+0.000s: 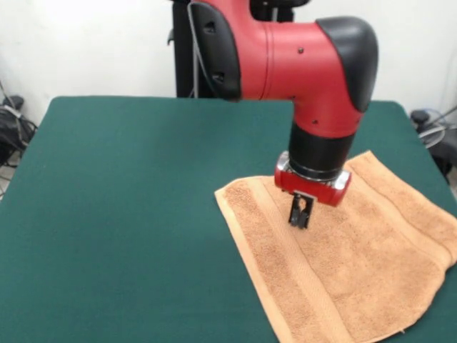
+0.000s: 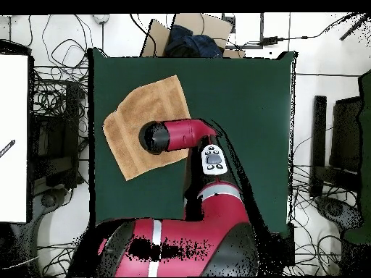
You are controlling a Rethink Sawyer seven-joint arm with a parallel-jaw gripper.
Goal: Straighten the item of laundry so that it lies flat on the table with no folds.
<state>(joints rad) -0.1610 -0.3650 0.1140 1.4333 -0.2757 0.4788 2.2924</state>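
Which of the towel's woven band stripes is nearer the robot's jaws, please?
On the towel, the band stripe along its left side in the front view; the other band lies farther right of the gripper.

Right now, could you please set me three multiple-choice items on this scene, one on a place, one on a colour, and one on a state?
1. In the front view, where does the towel lie on the table?
A. near right part
B. far left corner
C. exact centre

2. What colour is the table?
A. white
B. dark green
C. red

3. Where is the gripper?
A. drawn back off the table
B. low over the towel
C. over bare table

Answers: 1 A, the towel runs to the right and bottom edges; 2 B, green cloth covers it; 3 B, its tips are right at the terry cloth.
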